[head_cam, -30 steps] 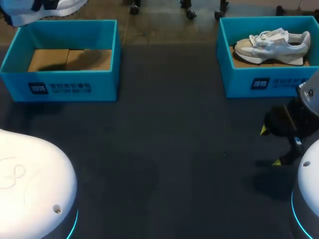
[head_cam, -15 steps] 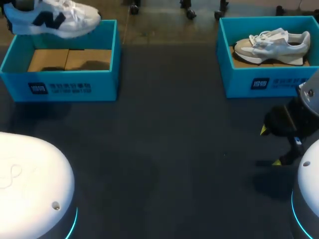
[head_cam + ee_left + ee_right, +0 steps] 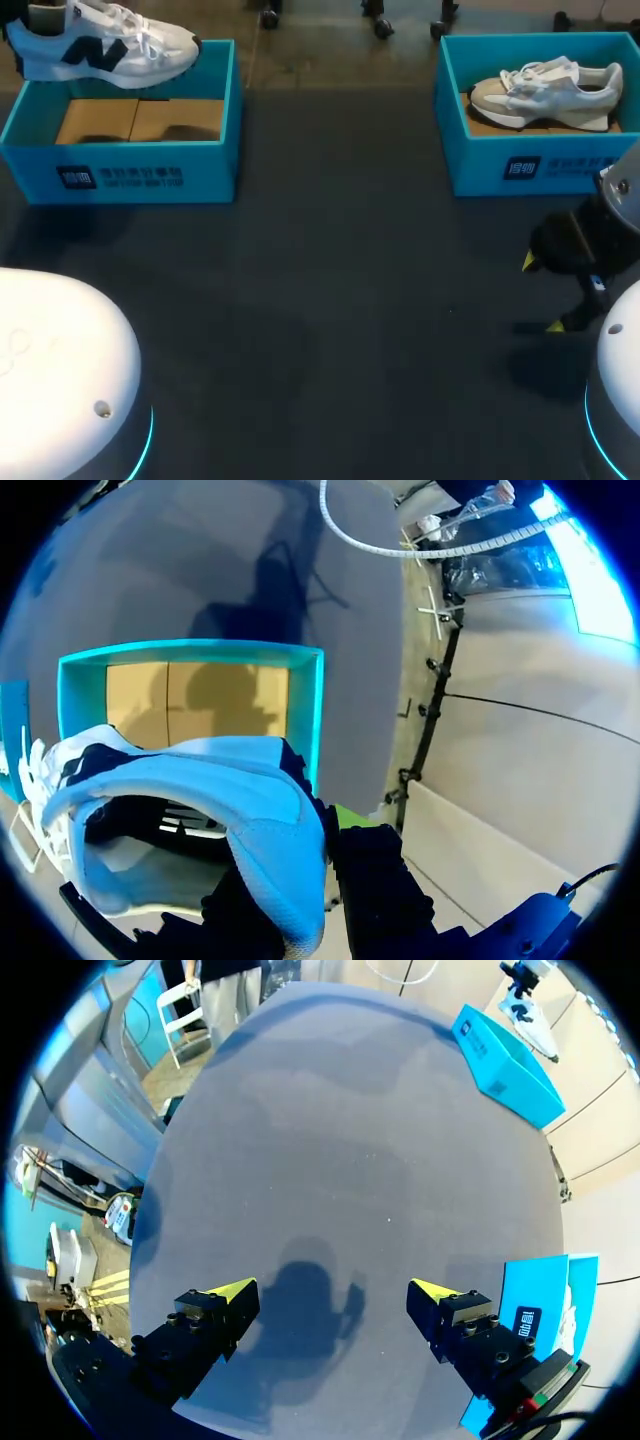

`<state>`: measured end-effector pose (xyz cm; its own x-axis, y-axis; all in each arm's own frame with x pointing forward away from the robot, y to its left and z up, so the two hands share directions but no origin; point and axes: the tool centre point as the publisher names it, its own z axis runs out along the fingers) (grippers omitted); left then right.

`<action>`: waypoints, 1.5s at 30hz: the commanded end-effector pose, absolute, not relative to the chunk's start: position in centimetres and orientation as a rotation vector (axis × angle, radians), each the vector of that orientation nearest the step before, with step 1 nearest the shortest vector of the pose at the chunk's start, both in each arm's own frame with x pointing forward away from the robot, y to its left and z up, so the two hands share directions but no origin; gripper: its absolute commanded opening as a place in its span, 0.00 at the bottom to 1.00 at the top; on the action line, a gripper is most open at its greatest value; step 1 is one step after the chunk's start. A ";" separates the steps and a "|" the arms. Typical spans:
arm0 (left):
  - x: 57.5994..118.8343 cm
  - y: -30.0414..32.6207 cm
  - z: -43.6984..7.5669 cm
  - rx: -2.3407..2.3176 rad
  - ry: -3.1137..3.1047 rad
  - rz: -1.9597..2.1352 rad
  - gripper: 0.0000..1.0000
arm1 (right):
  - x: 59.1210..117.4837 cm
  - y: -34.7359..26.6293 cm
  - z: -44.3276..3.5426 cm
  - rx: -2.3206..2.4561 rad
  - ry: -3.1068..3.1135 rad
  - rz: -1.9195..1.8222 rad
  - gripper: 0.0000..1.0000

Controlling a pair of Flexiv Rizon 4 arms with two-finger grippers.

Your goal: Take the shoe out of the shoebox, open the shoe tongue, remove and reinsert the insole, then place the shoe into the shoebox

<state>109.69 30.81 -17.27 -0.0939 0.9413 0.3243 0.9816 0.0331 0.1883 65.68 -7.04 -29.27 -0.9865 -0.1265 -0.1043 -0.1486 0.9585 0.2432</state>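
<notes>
1. White lace-up sneaker with navy side mark (image 3: pixel 105 45): held above the open teal cardboard shoebox (image 3: pixel 120 165), clear of it, presumably to be placed inside.
2. Left gripper (image 3: pixel 310 865): clamped on the heel collar.
3. Right gripper (image 3: pixel 332 1292): fingers wide apart over the dark table (image 3: pixel 340 300), holding nothing.

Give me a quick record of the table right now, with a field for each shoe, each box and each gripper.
left box: teal, open, its cardboard floor bare
white and navy shoe: in the air over the left box's far rim, held by the heel
left gripper: shut on the heel of the white and navy shoe
right box: teal, open, holds the beige shoe
beige shoe: lies inside the right box, toe toward the left box
right gripper: open, empty, above bare table in front of the right box
</notes>
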 end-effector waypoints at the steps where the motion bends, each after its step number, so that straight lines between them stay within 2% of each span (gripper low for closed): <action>1: 112.0 29.9 -20.1 -2.004 -2.170 -0.498 0.00 | 65.6 -7.1 -29.3 -0.212 3.019 0.383 1.00; 14: 112.4 30.3 -24.4 -2.010 -2.127 -0.456 0.00 | 65.6 -7.1 -29.3 -0.212 3.019 0.383 1.00; 36: 110.8 31.0 -24.2 -2.142 -2.050 -0.422 0.00 | 65.6 -7.1 -29.3 -0.212 3.019 0.383 1.00; 45: 111.2 30.8 -27.3 -1.991 -2.128 -0.293 0.00 | 65.6 -7.1 -29.3 -0.212 3.019 0.383 1.00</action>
